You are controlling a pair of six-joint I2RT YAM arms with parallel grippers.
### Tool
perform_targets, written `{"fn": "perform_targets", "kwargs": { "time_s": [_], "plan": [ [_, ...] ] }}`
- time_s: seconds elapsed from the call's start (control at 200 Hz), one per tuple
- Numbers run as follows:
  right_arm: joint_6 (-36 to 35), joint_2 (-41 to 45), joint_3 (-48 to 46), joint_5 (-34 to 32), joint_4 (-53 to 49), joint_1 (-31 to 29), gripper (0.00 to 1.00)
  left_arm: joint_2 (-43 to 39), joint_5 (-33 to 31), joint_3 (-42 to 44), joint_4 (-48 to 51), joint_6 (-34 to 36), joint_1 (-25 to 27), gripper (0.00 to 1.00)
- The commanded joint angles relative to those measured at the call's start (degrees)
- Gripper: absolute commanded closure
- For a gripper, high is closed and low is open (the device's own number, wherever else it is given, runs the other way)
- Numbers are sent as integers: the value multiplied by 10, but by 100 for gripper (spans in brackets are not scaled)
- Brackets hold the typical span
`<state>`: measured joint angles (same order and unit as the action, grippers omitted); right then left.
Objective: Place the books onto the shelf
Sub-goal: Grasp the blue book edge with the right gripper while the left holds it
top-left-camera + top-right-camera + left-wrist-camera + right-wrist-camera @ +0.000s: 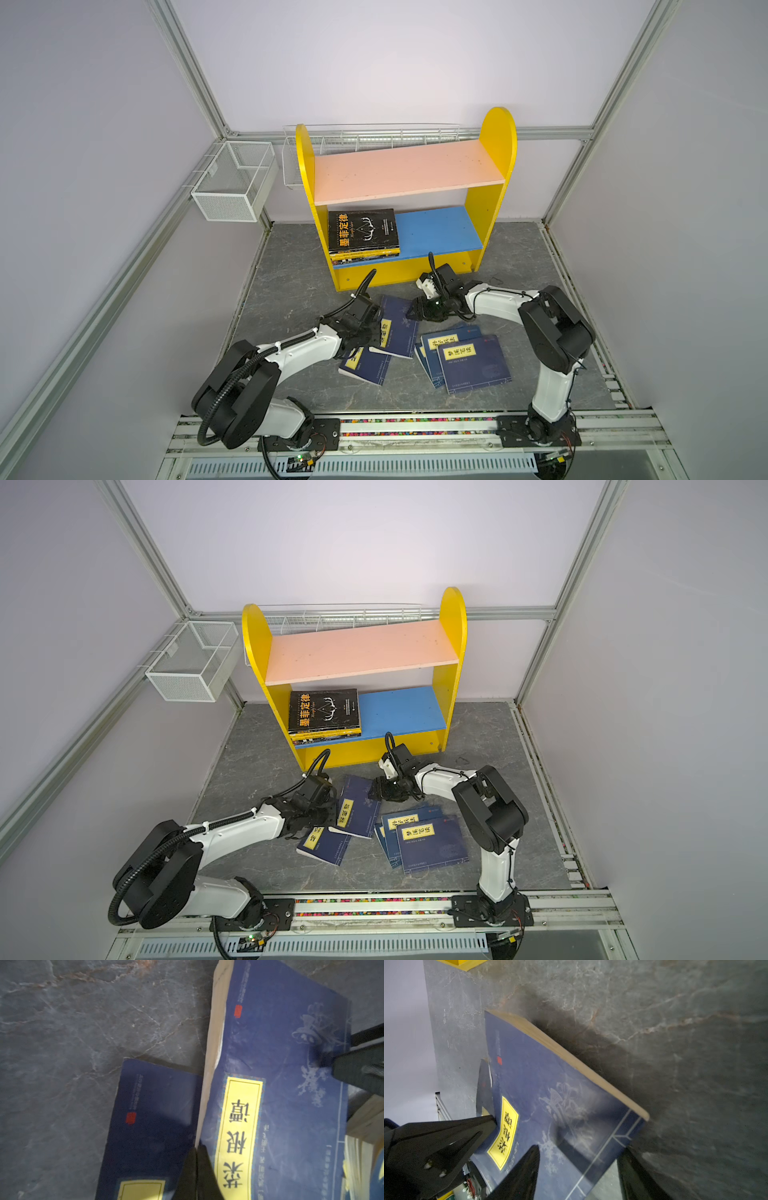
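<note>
**Grey table (291, 299), navy book (397, 328) propped at a tilt**

Lilac walls (374, 62). At back, shelf (490, 195): pink board (407, 170) bare, stack (361, 232) flat on blue board (436, 232). On table: fan (473, 361) of navy books, one single (365, 368), and the book leaning on the single. Jaws of left gripper (196, 1157) pressed together at its page edge; cover caught or not, cannot tell. Jaws of right gripper (579, 1149) spread astride its spine edge. Probably light, floppy, slick-covered; best pinched at the spine, stiffest there.

Looking like a robot lab cell: aluminium frame (197, 83) boxing in plain lilac panels (374, 62), left arm (299, 349) and right arm (498, 301) sitting bolted to a bench rail (415, 427).
</note>
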<state>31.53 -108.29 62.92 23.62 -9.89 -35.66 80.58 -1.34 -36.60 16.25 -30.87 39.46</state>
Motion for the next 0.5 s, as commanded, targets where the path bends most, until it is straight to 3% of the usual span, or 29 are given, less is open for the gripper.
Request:
{"fn": "perform_targets", "kwargs": {
  "time_s": [0.0, 0.21, 0.495],
  "plan": [
    [34, -17, -20, 31, 27, 2, 37, 29, 19, 19, 42, 12, 6, 100],
    [76, -15, -29, 68, 109, 10, 40, 34, 24, 14, 42, 15, 7, 100],
    [93, 32, -44, 106, 213, -3, 70, 35, 36, 8, 38, 18, 8, 100]
  ]
}}
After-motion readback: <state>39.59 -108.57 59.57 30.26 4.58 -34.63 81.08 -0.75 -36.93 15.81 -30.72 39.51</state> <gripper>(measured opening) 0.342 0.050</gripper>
